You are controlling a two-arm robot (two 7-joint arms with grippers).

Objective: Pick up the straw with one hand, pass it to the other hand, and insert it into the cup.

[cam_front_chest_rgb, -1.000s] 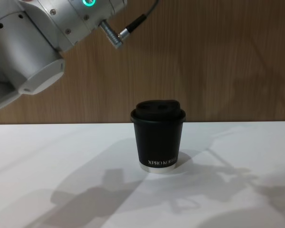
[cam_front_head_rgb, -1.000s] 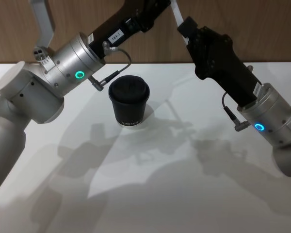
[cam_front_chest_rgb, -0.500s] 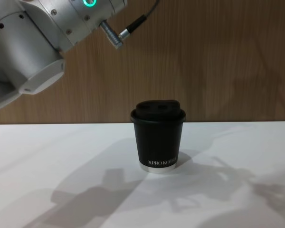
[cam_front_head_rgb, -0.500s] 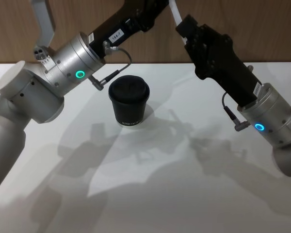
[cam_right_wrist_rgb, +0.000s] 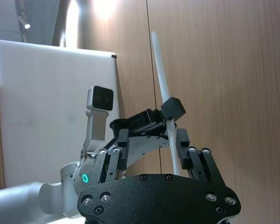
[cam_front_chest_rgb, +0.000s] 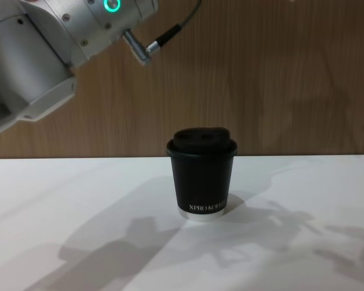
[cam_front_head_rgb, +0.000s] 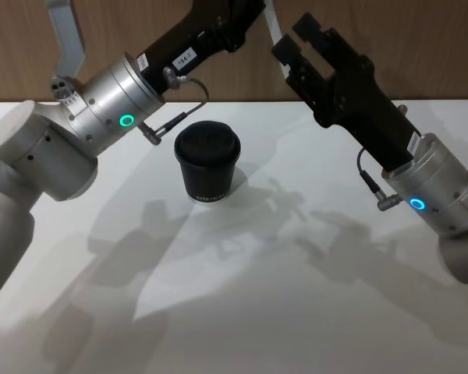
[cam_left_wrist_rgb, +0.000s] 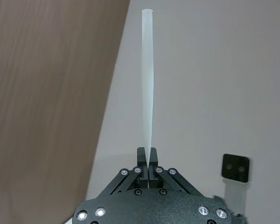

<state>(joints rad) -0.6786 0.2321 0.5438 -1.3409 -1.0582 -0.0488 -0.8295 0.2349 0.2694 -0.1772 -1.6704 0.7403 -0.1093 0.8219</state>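
One straw (cam_left_wrist_rgb: 148,84) pinched in left end effector (cam_left_wrist_rgb: 148,163); right end effector (cam_front_head_rgb: 296,37) spread alongside.

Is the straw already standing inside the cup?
No, the cup shows a bare lid in the chest view, and the left gripper clamps the straw between its fingers.

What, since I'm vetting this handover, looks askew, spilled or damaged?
Nothing stands out. The cup stands upright on the table, lid on, nothing spilled. The straw is straight, pinched in the left gripper, with the right gripper open around it.
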